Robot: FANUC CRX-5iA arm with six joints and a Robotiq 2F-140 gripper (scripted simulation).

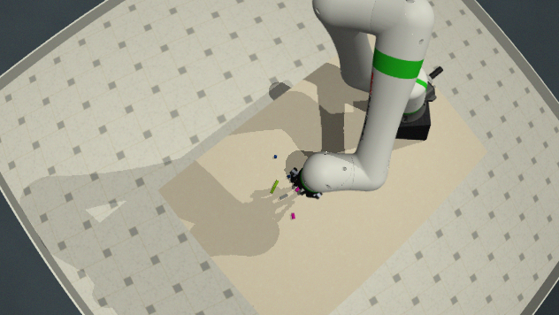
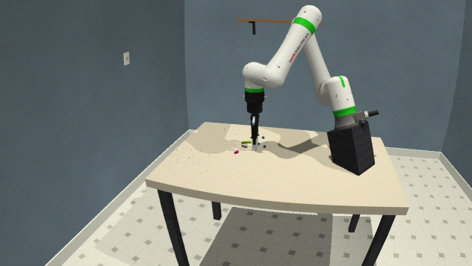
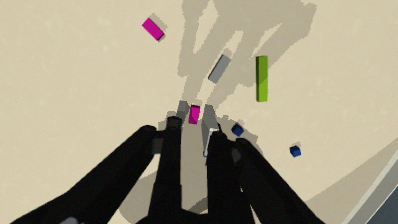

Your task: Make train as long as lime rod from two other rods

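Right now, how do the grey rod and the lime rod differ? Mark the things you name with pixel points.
Colour aside, the grey rod (image 1: 283, 196) (image 2: 244, 146) (image 3: 219, 69) is shorter than the lime rod (image 1: 274, 187) (image 2: 246, 142) (image 3: 262, 79). In the wrist view, grey slants while lime runs nearly straight up and down. Both lie flat on the table (image 1: 354, 230) (image 2: 284, 179) (image 3: 75, 100), apart.

arm (image 1: 389, 102) (image 2: 295, 46): bent, elbow high | wrist (image 1: 325, 172) (image 2: 254, 76): low, above gripper | gripper (image 1: 297, 183) (image 2: 255, 143) (image 3: 194, 113): pointing down, fingers slightly apart, narrow gap between them
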